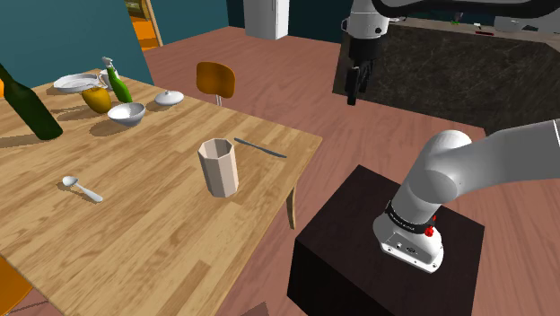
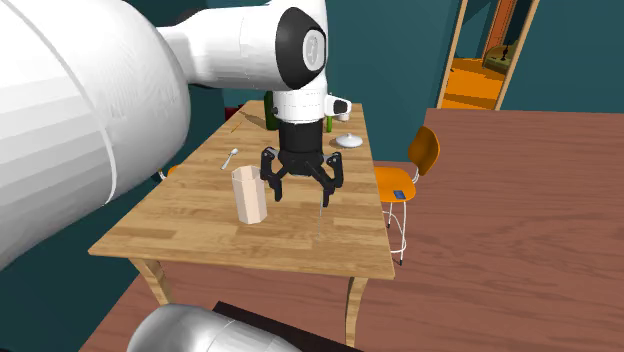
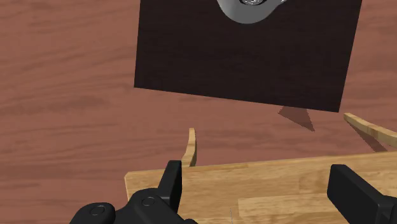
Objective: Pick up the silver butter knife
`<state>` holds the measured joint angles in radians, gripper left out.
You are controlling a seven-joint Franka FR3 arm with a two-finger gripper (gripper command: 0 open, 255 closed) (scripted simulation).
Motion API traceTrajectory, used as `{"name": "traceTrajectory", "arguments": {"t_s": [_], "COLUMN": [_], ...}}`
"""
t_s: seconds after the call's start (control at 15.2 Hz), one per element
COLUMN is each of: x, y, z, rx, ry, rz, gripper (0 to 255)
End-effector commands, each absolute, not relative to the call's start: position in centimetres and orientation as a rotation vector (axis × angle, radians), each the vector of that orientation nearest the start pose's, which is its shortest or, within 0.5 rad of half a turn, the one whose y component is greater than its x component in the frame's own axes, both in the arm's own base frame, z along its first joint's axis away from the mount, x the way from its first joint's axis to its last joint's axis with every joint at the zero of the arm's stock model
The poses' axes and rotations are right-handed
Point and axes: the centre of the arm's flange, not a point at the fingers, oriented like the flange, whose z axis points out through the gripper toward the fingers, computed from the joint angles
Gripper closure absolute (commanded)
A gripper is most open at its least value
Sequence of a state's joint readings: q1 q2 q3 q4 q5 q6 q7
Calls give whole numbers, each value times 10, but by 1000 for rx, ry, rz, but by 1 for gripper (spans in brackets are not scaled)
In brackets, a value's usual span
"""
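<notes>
The silver butter knife (image 1: 260,147) lies flat on the wooden table (image 1: 153,224), near the edge that faces the stand, just beyond a pale faceted cup (image 1: 218,167). In the second exterior view the knife (image 2: 320,212) is a thin line beside the cup (image 2: 247,194). My black gripper (image 1: 356,83) hangs high in the air, open, with nothing between its fingers. Seen in the second exterior view, the gripper (image 2: 300,190) is spread wide above the knife's end of the table. The wrist view has the fingers (image 3: 170,181) apart over the table's edge (image 3: 254,181).
A spoon (image 1: 81,188) lies near the middle of the table, and a dark green bottle (image 1: 31,106), a bowl (image 1: 126,112), a small green bottle (image 1: 118,83) and dishes stand at the table's far side. An orange chair (image 1: 216,80) stands behind it. The black stand (image 1: 386,251) sits close to the table.
</notes>
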<state>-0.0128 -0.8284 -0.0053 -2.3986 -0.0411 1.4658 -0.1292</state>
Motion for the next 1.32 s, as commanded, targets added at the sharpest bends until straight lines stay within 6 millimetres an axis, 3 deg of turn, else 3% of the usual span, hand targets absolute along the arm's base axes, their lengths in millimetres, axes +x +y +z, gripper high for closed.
{"name": "traceTrajectory", "arguments": {"t_s": [0.0,1.25], "x": [283,464], "y": [-10,18], "z": [575,420], "rx": [-3162,-3141], "ry": [-175,-278], "rz": [169,34], "gripper": [0,0]}}
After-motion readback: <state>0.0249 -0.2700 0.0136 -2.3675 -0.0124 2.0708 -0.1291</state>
